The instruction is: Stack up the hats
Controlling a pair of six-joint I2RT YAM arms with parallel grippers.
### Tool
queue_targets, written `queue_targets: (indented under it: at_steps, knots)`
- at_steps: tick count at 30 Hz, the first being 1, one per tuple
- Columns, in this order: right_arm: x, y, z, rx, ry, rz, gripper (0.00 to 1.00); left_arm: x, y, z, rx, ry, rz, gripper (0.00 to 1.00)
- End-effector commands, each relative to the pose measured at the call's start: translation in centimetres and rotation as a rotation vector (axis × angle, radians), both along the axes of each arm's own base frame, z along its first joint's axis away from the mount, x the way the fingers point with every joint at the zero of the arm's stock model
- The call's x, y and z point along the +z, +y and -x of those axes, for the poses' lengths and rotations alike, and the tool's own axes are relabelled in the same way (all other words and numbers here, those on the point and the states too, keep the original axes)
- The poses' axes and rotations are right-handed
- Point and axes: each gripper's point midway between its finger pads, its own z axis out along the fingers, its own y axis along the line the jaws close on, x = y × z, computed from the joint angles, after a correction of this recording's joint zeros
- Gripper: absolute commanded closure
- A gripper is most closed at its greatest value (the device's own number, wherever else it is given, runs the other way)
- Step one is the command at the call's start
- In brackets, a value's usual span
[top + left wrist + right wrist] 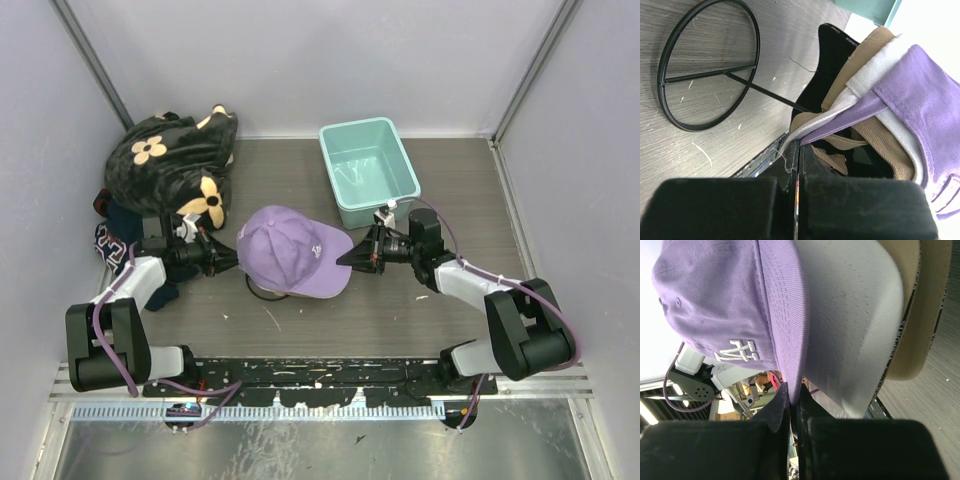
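Observation:
The purple cap [290,250] lies on top of the stack at the table's middle, brim toward the right. My left gripper [232,258] is shut on its back edge. My right gripper [345,259] is shut on the tip of its brim. In the left wrist view my left gripper [801,145] pinches the purple cap's [925,95] rim, with the white cap [890,55], the tan cap [872,55] and the black cap [835,55] nested beneath. In the right wrist view my right gripper [794,395] clamps the purple brim [715,295]; the white brim [850,315] and tan brim [910,315] lie under it.
A thin black wire ring stand [710,74] lies on the table under the stack and peeks out below it [262,291]. A teal bin [368,170] stands at the back right. The black fabric with tan flowers [170,165] and navy clothing [115,235] are heaped at the back left.

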Motion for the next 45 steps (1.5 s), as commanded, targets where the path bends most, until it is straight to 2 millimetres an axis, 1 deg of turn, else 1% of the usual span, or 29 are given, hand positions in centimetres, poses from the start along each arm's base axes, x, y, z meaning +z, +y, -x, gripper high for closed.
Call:
queue_targets:
  at_steps: [1,5,6,8,14,16,18,22,28,30,34,36,38,41,45]
  knots:
    - [-7.0,-2.0,1.9,-0.047,0.195,0.146,0.99,-3.2,0.9,1.5,0.024,0.11,-0.105,1.0]
    - [-5.9,-1.7,0.8,-0.048,0.159,0.14,0.99,-3.0,1.0,1.3,0.024,0.113,-0.111,1.0]
    - [-5.5,-1.6,0.5,-0.049,0.144,0.138,0.97,-2.9,1.0,1.3,0.026,0.113,-0.113,1.0]
    - [-4.3,-1.4,-0.3,-0.056,0.114,0.134,0.89,-2.7,1.0,1.1,0.029,0.111,-0.113,1.0]
    - [-0.9,-1.2,-2.3,-0.084,0.03,0.14,0.74,-1.6,1.1,0.6,0.034,0.095,-0.115,1.0]
    - [-0.2,-1.2,-2.6,-0.086,0.008,0.15,0.67,-1.3,1.1,0.4,0.035,0.093,-0.116,1.0]
    - [0.3,-1.4,-2.9,-0.089,-0.014,0.177,0.64,-1.1,1.2,0.3,0.034,0.089,-0.117,1.0]
    - [1.4,-2.0,-3.3,-0.107,-0.065,0.242,0.58,-0.6,1.2,0.0,0.039,0.083,-0.119,1.0]
    - [2.4,-2.8,-3.6,-0.127,-0.116,0.318,0.56,0.6,1.2,-0.8,0.052,0.058,-0.11,1.0]
    - [2.8,-3.0,-3.8,-0.13,-0.132,0.334,0.55,1.3,1.2,-1.2,0.06,0.04,-0.102,0.96]
    - [3.3,-3.4,-3.9,-0.136,-0.149,0.372,0.54,2.8,1.1,-2.3,0.094,-0.006,-0.069,0.81]
    - [3.8,-3.6,-4.1,-0.137,-0.165,0.387,0.53,4.2,1.1,-2.7,0.114,-0.057,-0.055,0.74]
    - [4.3,-3.7,-4.2,-0.141,-0.18,0.398,0.5,5.1,1.1,-3.3,0.129,-0.089,-0.034,0.69]
    - [4.9,-3.8,-4.4,-0.143,-0.19,0.406,0.49,5.6,1.1,-3.6,0.132,-0.1,-0.026,0.64]
    - [5.4,-3.8,-4.7,-0.148,-0.196,0.409,0.48,5.4,1.5,-3.8,0.139,-0.089,-0.041,0.58]
